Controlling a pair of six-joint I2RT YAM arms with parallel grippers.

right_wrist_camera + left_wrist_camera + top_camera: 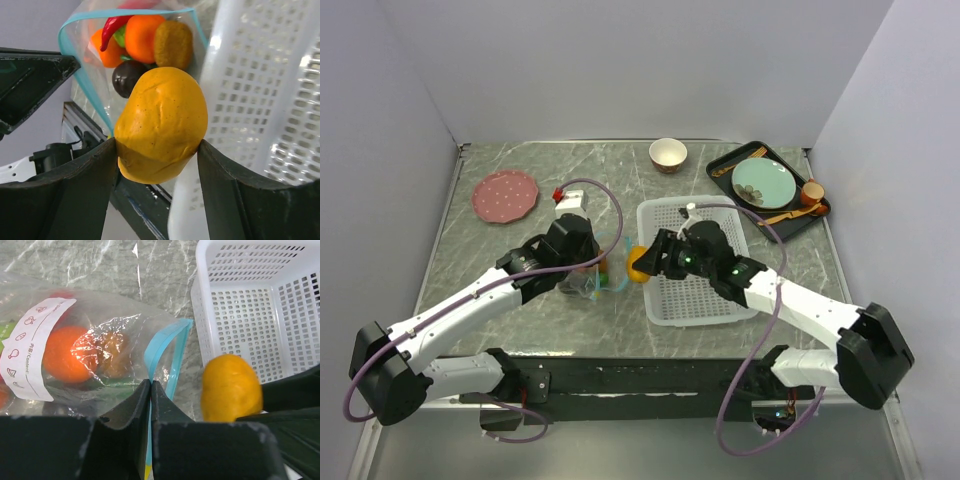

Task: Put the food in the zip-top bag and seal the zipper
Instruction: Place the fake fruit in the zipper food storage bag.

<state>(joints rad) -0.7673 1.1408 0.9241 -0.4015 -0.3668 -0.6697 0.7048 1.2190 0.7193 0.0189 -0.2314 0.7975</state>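
The left gripper has its fingers clenched flat together on the bag, nipping the blue zipper strip at the mouth. We see that mouth gaping toward the right of the left-wrist frame. Behind the gripper, the left arm runs from lower left up to the centre of the top view, its wrist tipped down over the bag.

The right gripper grasps the yellow fruit, one finger on either flank, and holds it just outside the bag's mouth, beside the left wall of the basket. The right arm reaches from lower right up and left across the basket.

Inside the bag we make out two oranges, a chili, a kiwi and a dark fruit.
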